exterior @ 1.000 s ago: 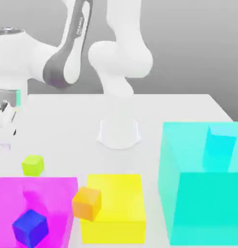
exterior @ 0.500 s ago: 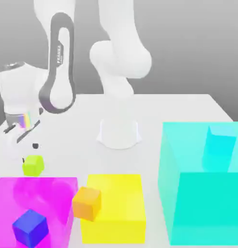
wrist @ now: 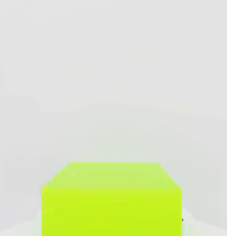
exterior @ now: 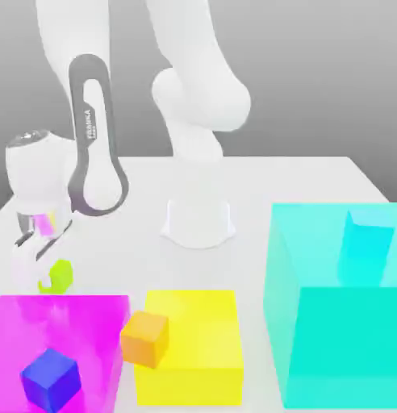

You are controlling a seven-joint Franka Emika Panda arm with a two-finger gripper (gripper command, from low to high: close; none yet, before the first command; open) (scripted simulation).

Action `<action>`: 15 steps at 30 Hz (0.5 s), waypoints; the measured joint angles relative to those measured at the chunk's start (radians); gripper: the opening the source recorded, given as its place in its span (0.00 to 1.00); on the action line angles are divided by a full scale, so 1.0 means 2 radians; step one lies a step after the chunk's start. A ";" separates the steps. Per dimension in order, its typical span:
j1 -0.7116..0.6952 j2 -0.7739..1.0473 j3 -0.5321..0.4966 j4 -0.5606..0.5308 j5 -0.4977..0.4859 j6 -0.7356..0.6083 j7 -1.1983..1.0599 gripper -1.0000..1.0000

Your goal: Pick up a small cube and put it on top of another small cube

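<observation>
The lime cube (exterior: pixel 60 276) sits on the white worktop (exterior: pixel 315 181) at the exterior view's left, just beyond the far edge of the magenta block (exterior: pixel 81 339). The jaws (exterior: pixel 36 266) have the cube partly covered: a pale finger (exterior: pixel 26 262) stands in front of its left part, so that only the right part of the cube shows. Whether the jaws are apart or already pressing on the cube I cannot tell; the finger seems to be at the cube's side, but contact is not clear. In the hand view the lime cube (wrist: pixel 110 198) lies close under the camera, its top face and one side face showing, on the plain pale worktop (wrist: pixel 110 69).

The arm (exterior: pixel 93 153) reaches down from above to the left, its white base (exterior: pixel 198 222) standing at the far middle of the worktop.

A small blue cube (exterior: pixel 50 377) rests on the magenta block near its front. A small orange cube (exterior: pixel 145 339) sits at the left side of the yellow block (exterior: pixel 198 347), between it and the magenta one. At the right stands a large cyan block (exterior: pixel 339 323) with a small cyan cube (exterior: pixel 367 246) on top.
</observation>
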 joint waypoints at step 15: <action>0.008 -0.126 -0.028 -0.012 -0.080 -0.115 0.068 0.00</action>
